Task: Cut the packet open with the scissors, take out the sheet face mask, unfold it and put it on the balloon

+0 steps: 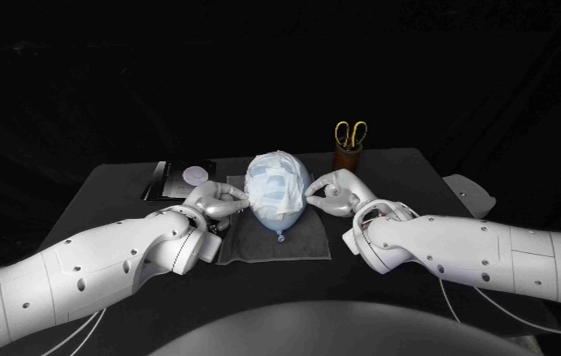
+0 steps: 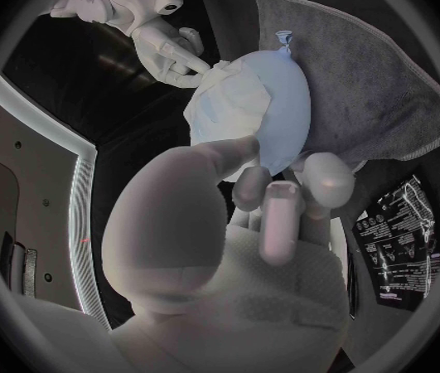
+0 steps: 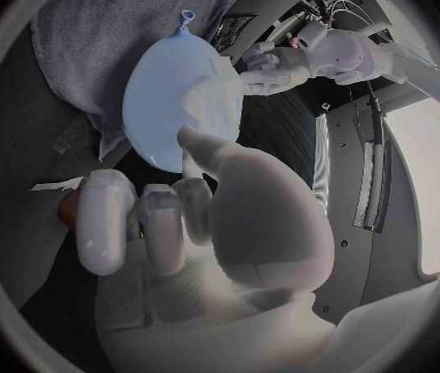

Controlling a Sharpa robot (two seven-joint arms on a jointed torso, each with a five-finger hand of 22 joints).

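Left hand [image 1: 216, 200] and right hand [image 1: 336, 194], nearest the viewer, flank the balloon [image 1: 280, 220] from either side, each pinching the edge of the sheet face mask [image 1: 275, 182] between thumb and index fingertip. Unfolded, the mask drapes the far part of the balloon, which lies on a grey cloth [image 1: 246, 246]; the packet [image 1: 187, 178] lies behind the left hand, and the scissors [image 1: 349, 133] stand in a brown holder [image 1: 347, 160] beyond the right. Cutting, extraction and unfolding appear complete; only final smoothing and release seem left.
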